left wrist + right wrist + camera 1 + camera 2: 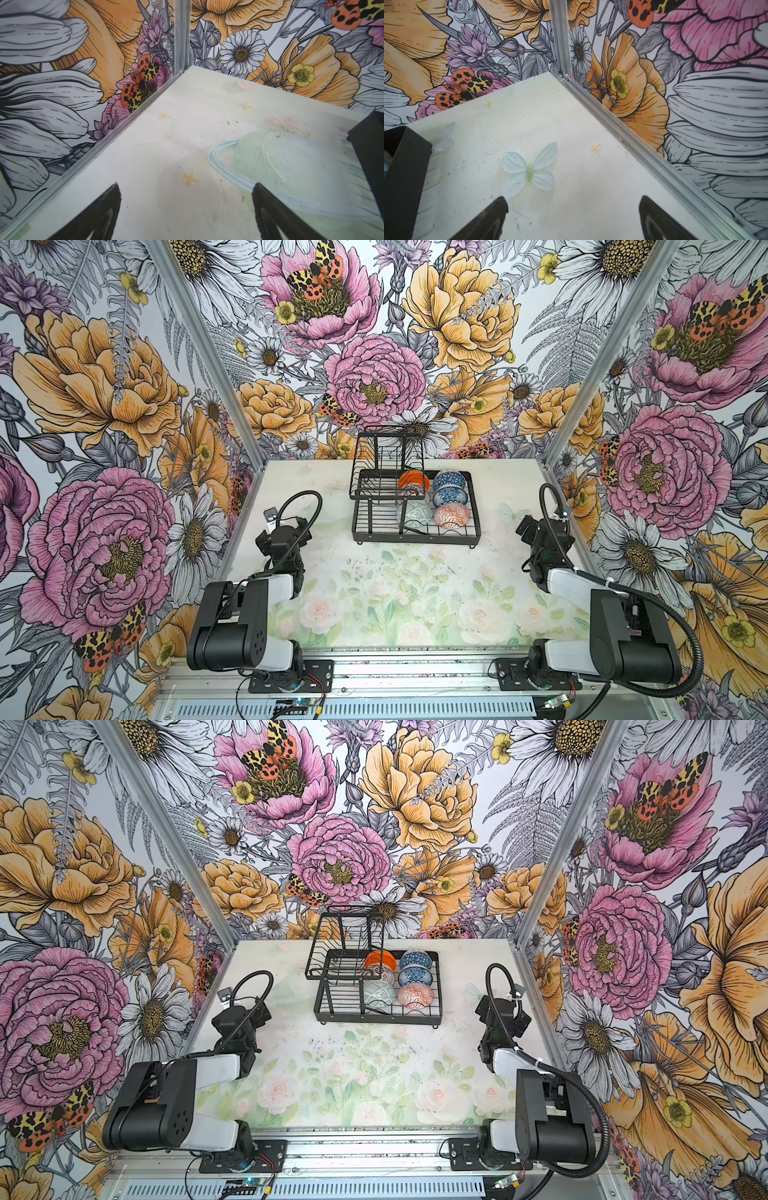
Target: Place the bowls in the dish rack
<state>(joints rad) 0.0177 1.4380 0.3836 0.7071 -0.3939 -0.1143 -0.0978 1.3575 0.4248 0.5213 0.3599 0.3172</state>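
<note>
Bowls [449, 481], all 6 I count, sit in the dish rack [415, 537] at upper middle of both top views; I see none on the table [374, 580]. Left fingers [97, 216] and right fingers [488, 218] are spread wide, empty. Loading looks finished to me.

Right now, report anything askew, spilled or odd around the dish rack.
Nothing much: the bowls all sit inside the dish rack. Only dark specks scattered on the table in front of it stand out.

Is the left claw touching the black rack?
Apart. The left wrist view shows the left gripper open over bare table, with the rack well off to one side.
</note>
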